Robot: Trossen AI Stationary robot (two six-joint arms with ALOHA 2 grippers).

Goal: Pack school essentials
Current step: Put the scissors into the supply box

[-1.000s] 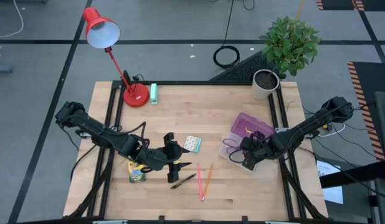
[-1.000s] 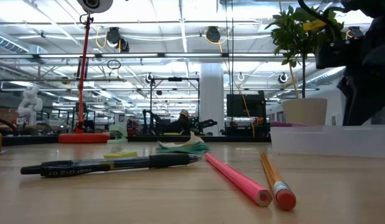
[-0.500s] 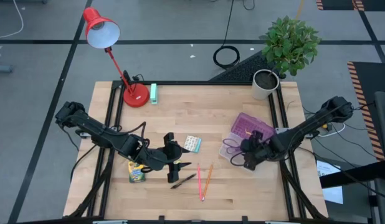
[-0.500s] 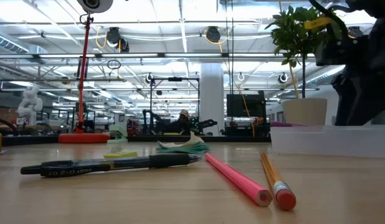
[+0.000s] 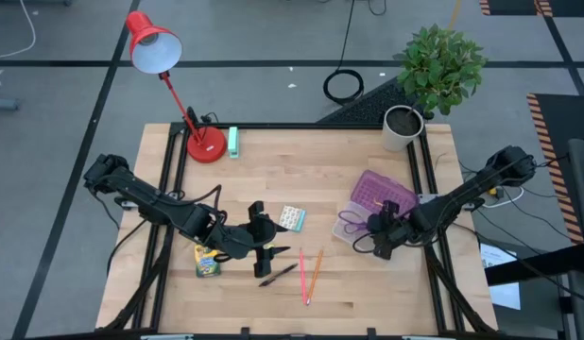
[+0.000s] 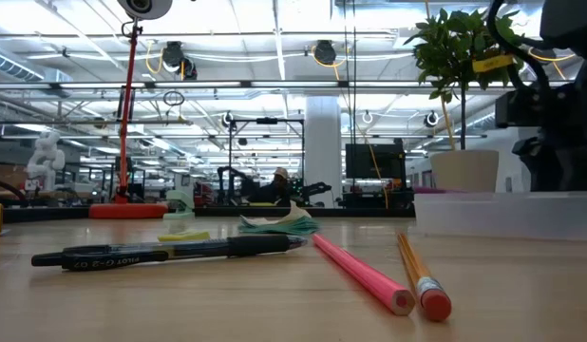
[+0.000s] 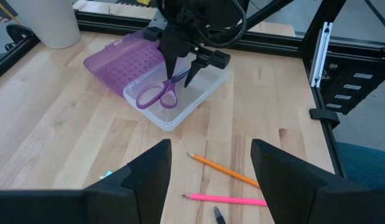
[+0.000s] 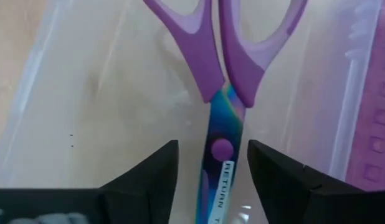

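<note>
Tabletop [image 5: 320,179] carries a clear case [image 7: 199,99]; right gripper [image 7: 182,70] hovers spread above the scissors [image 7: 160,94] inside it, apparently released. Left gripper [image 5: 270,253] idles, spread.

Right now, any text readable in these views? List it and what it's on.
"RETURN T": on the scissors blade, right wrist view; cut off after the T.
Black pen barrel, low view: white print, seems to read "PILOT G-2 07" upside down; not certain.
Crayon box, high view: print too small to read.
Pale patterned square pack, high view: pattern only, nothing legible.
</note>
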